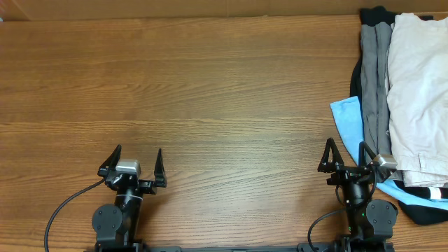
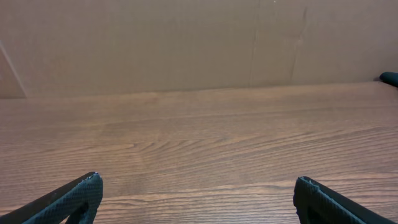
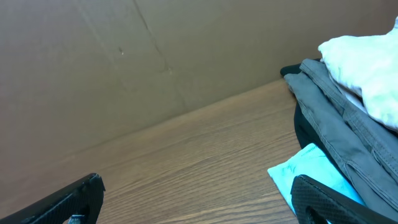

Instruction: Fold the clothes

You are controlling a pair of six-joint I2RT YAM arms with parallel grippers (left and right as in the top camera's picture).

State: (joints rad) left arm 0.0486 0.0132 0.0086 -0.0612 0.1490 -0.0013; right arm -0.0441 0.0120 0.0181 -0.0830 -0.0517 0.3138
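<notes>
The clothes (image 1: pixel 409 91) are heaped at the table's (image 1: pixel 210 84) right edge. The left gripper (image 1: pixel 138 150) and right gripper (image 1: pixel 346 144) are held spread and empty at the near side. The top white garment (image 1: pixel 420 70) is best drawn alone onto bare wood first.

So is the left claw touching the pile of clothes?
Apart. The overhead view shows the left claw open over bare wood, with a wide stretch of table between it and the pile of clothes at the right edge.
</notes>
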